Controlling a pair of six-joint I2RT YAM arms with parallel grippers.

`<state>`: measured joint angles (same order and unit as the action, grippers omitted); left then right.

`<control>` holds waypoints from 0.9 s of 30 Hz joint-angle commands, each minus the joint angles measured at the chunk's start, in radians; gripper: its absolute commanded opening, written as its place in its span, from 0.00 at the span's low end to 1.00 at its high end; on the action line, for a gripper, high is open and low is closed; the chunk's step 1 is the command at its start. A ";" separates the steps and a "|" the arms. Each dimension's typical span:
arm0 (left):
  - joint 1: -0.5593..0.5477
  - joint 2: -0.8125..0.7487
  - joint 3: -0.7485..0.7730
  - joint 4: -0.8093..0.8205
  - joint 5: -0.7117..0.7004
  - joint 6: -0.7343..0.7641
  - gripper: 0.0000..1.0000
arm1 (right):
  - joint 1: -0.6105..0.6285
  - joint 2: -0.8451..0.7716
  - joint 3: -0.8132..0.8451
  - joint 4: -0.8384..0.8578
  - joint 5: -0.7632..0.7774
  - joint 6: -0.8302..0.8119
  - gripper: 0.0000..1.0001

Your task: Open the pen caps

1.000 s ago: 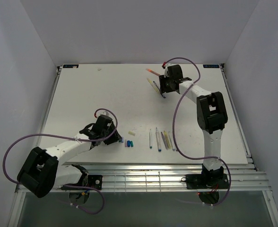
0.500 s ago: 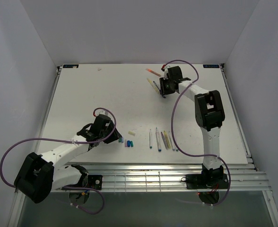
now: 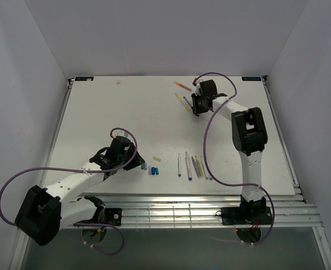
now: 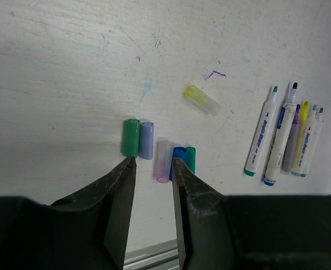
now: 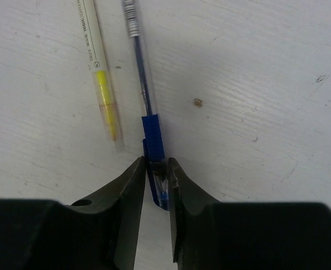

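Cap (image 5: 153, 135) of blue pen (image 5: 138, 67) sits pinched in outstretched right gripper (image 5: 155, 166); left gripper (image 4: 153, 163) hovers spread.

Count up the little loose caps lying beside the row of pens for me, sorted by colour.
green caps: 2
lilac cap: 1
clear purple-tinted cap: 1
blue cap: 1
yellow cap: 1
Total: 6
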<state>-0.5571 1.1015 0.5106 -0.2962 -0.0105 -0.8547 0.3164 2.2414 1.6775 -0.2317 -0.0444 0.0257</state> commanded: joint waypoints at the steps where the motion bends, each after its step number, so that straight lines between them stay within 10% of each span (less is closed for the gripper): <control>1: 0.005 -0.040 0.026 -0.017 0.009 0.009 0.43 | 0.006 0.017 -0.036 -0.035 0.024 -0.012 0.26; 6: 0.005 -0.052 0.043 -0.034 0.009 0.014 0.43 | 0.004 -0.014 -0.099 -0.017 0.025 -0.007 0.08; 15: 0.005 -0.116 0.114 -0.107 0.070 0.032 0.43 | 0.010 -0.173 -0.228 0.046 -0.018 0.016 0.08; 27: 0.005 -0.111 0.157 -0.015 0.191 0.028 0.51 | 0.128 -0.784 -0.801 0.164 -0.135 0.186 0.08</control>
<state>-0.5571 0.9802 0.6296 -0.3698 0.1158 -0.8307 0.4019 1.5604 0.9958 -0.1356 -0.1017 0.1333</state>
